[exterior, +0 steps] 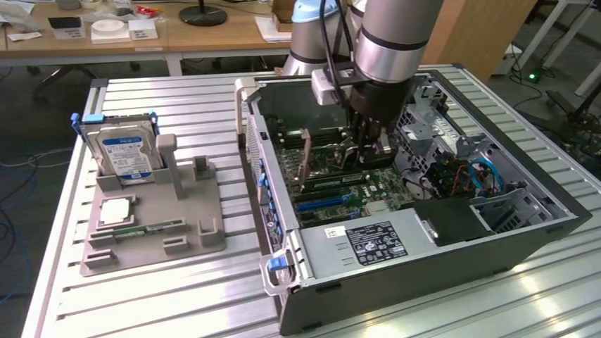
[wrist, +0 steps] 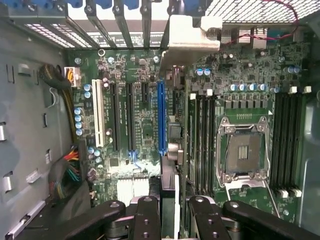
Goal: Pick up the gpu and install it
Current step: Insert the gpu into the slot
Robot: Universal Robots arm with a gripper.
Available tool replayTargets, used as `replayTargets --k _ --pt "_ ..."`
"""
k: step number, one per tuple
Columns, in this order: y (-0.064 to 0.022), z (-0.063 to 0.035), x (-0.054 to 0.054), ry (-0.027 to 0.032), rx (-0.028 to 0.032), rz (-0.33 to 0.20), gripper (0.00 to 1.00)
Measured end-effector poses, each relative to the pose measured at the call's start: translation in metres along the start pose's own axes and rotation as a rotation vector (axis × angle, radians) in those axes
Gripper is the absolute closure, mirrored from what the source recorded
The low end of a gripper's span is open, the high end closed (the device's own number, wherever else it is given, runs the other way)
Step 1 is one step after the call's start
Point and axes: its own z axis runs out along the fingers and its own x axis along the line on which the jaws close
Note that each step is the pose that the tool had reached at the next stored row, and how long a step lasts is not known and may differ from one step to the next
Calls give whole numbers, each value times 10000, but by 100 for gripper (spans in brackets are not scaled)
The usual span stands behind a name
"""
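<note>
Tool point(exterior: 368, 144) pinching the gpu point(wrist: 186, 36) edge-on inside the open case point(exterior: 526, 232), exterior view's centre, just beside the motherboard's blue slot point(wrist: 161, 117); memory slots point(wrist: 202, 140) crowd its other side; hard drive point(exterior: 125, 151) stands at the exterior view's left.

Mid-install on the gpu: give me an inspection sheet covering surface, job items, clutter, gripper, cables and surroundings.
Surface: slatted metal table, carrying the open computer case and a grey parts tray.
Job's things: gpu held edge-on inside the case, close beside the long blue slot; whether it is seated cannot be told.
Clutter: the tray holds an upright hard drive, a processor chip and a memory stick.
Gripper: gripper shut on the gpu, reaching down into the case.
Cables: blue cables in the case; wire bundle beside the motherboard.
Surroundings: wooden desks behind the table.
</note>
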Motion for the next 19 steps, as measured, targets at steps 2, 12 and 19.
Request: replayTargets --k 2,12,19 --pt "21 13 2 3 1 1 73" --pt "136 143 15 -14 -36 -228 73" --pt "179 162 18 -16 -52 -241 73"
